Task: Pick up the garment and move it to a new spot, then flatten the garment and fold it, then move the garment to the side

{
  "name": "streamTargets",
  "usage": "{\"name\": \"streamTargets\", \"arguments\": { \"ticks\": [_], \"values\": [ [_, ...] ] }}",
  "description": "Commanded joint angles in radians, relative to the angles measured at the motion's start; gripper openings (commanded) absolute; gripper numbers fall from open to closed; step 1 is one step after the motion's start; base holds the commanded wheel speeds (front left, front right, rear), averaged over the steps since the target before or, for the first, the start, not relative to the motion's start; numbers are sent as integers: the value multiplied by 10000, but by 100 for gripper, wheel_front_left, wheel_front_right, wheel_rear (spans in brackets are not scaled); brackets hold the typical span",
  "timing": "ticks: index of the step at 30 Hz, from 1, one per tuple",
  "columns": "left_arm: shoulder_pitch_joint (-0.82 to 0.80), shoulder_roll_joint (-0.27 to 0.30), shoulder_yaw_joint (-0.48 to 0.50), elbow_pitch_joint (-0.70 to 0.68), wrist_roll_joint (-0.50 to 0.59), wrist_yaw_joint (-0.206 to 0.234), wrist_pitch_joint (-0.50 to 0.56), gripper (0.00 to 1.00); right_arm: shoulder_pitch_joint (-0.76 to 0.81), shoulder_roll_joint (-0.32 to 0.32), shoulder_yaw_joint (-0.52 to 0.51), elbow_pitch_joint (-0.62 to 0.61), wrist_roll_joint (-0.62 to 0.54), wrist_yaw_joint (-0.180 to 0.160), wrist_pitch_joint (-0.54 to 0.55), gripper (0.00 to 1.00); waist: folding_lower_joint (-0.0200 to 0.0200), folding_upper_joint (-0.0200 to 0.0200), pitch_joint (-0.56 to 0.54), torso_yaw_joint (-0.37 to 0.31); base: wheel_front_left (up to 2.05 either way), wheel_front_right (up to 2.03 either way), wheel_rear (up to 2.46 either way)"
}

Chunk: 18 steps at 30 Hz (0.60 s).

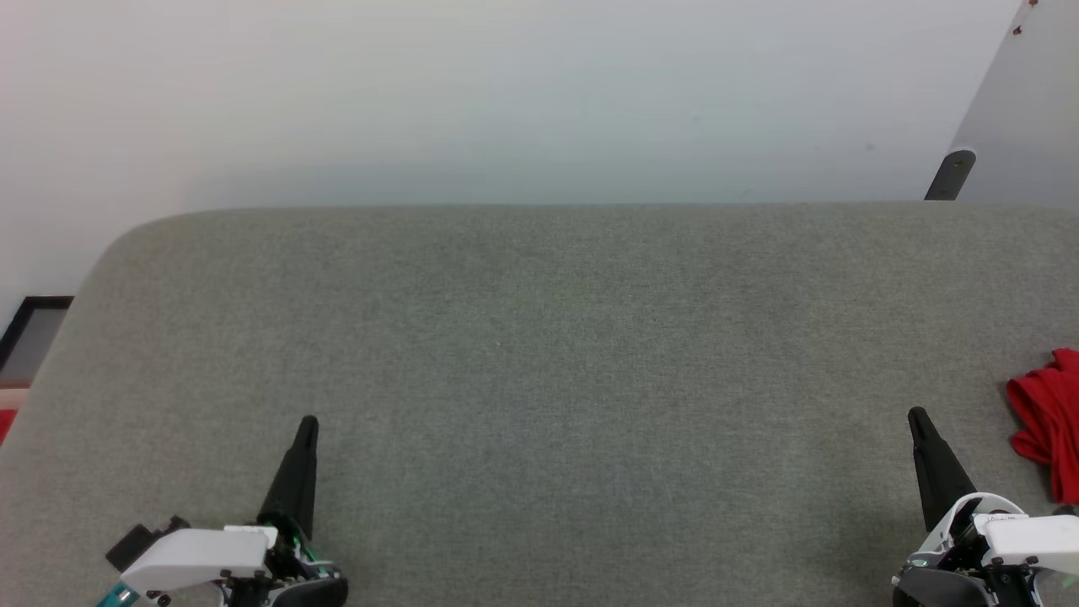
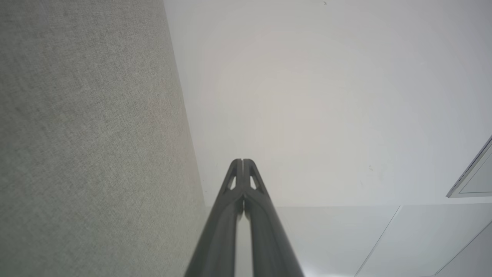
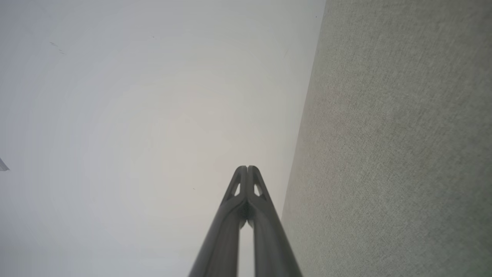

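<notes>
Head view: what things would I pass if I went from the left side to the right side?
black frame → left gripper, jaws shut → right gripper, jaws shut → red garment at the right edge

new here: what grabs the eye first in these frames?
The red garment stands out first, bunched at the far right edge of the broad grey fabric surface. Next come two dark grippers pointing up from the bottom corners: the left gripper and the right gripper, both shut and holding nothing. The right one is near the garment but apart from it.
</notes>
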Motion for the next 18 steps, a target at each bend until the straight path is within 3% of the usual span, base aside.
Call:
{"name": "streamTargets", "arguments": {
  "ticks": [1,18],
  "values": [
    [-97,-9,25,12,-30,-56,34,0,-34,39,-6,2,46,4,13,0,0,0,0,0,0,0,0],
    [-95,-9,23,11,-31,-57,33,0,-34,39,-3,2,47,4,13,0,0,0,0,0,0,0,0]
  ]
}}
